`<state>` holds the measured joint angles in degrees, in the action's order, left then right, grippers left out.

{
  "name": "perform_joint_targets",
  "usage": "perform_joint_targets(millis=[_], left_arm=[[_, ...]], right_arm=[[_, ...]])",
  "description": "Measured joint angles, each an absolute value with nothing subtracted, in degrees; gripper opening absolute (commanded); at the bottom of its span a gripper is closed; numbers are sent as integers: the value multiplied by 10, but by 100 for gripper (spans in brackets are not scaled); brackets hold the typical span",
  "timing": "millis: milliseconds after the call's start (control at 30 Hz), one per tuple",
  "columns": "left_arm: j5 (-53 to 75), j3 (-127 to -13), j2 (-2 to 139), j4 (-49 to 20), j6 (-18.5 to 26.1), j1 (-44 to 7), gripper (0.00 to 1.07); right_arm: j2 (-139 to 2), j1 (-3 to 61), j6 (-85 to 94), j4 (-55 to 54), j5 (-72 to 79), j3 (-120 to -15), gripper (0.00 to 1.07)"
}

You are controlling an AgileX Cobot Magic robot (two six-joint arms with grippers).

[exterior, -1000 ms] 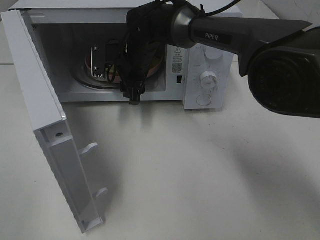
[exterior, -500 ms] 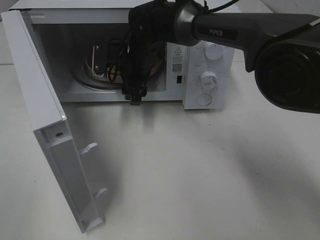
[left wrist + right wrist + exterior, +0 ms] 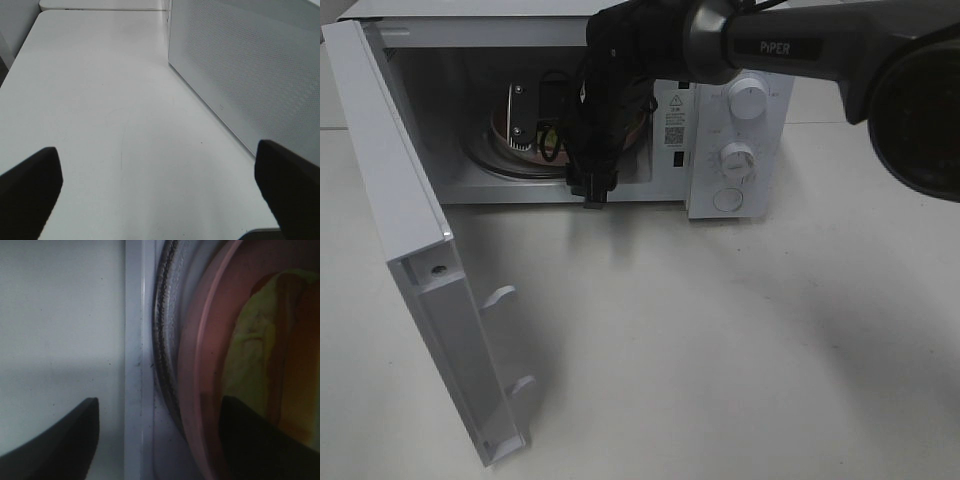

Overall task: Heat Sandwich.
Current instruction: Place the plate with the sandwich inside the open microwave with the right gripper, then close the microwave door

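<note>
Right pincer [image 3: 159, 407] was wide astride plate [image 3: 197, 370] rim, empty; best exit was straight back, not nudging sandwich [image 3: 252, 345]. Left pincer [image 3: 160, 172] wide too.

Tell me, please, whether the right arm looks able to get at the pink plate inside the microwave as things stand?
Probably yes: the microwave door stands wide open, and the right tool, open, seems to straddle the rim of the pink plate with nothing seen between.
</note>
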<state>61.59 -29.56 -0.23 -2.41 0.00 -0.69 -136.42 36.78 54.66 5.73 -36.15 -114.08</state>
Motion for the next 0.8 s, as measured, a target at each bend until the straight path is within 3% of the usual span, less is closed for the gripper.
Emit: perform_joint_targets(millis=[800], left_arm=[[616,-296,-2,-24,0,-7,100]], right_arm=[[-1215,368,547,60,-206,-898,67]])
